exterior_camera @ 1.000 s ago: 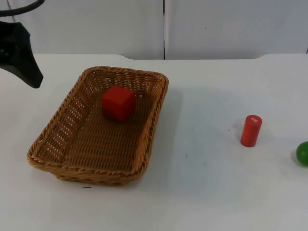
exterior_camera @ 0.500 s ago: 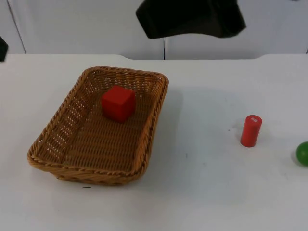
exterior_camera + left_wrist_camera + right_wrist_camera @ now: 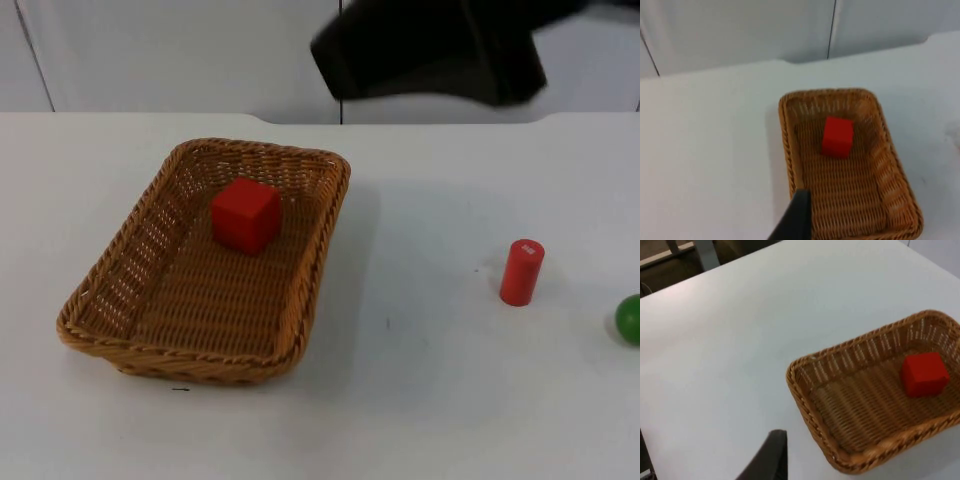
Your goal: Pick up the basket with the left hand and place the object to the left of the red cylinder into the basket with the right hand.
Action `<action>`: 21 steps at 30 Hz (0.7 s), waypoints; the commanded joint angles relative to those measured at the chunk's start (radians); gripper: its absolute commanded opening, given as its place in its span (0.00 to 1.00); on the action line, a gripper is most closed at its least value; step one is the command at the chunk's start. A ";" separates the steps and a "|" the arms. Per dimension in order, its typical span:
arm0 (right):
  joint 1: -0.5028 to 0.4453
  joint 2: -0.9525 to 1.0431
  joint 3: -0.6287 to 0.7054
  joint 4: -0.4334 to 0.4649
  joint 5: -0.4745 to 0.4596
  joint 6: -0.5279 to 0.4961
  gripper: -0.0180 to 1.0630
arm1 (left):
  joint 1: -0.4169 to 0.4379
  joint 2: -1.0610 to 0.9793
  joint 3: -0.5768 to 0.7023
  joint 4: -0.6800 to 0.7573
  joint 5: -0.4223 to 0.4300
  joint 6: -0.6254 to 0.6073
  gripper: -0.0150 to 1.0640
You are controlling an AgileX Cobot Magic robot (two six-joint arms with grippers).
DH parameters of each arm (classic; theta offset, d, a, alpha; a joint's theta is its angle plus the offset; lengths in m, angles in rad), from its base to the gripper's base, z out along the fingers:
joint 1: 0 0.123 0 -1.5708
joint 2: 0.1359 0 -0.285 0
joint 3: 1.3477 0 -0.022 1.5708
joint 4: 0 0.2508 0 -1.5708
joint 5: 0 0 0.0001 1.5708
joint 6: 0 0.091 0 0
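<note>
Right tool [image 3: 430, 55] overhead, cube [image 3: 245, 214] in basket [image 3: 130, 330]

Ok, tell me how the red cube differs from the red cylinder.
The red cube sits inside the basket; the red cylinder stands upright on the bare table. The cube is boxy and looks wider; the cylinder is round and slim, with a small white mark on top. Both are plain red.
</note>
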 commanded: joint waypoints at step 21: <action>0.002 -0.320 0.307 -0.007 -0.158 0.003 0.94 | 0.000 -0.415 0.166 0.172 0.109 -0.208 0.80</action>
